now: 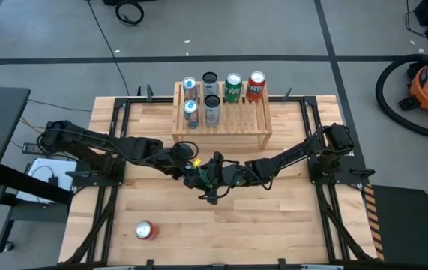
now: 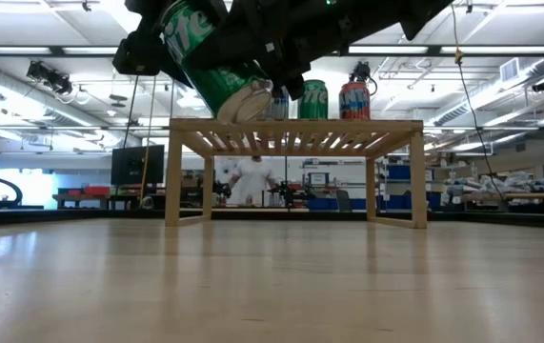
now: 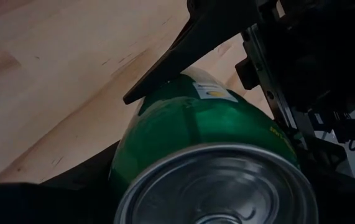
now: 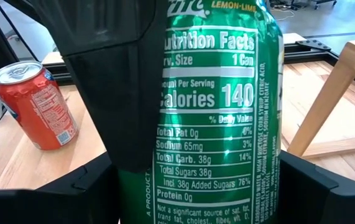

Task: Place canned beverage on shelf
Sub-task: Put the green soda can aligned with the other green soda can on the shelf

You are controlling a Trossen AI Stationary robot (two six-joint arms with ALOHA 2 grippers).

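Note:
A green soda can hangs tilted above the table's middle, in front of the light-wood shelf. My left gripper and my right gripper meet at the can, and both are shut on it. Several cans stand upright on the shelf's slatted top. A red can stands on its base on the table near the front left; it also shows in the right wrist view. My left gripper has the green can's side wall between its two fingers, which lie along the can; one finger runs down the label. One end of the can faces its wrist. The can is lifted clear and tilted. My right gripper pinches the green can's side wall between its two fingers, which lie across the can, coming from the table's right. One finger shows over the can's wall. The can is clear of the table.
The shelf's legs stand on the far half of the table, with open space beneath its top. Bare wood tabletop lies in front of the arms. Dark rails run along both table sides.

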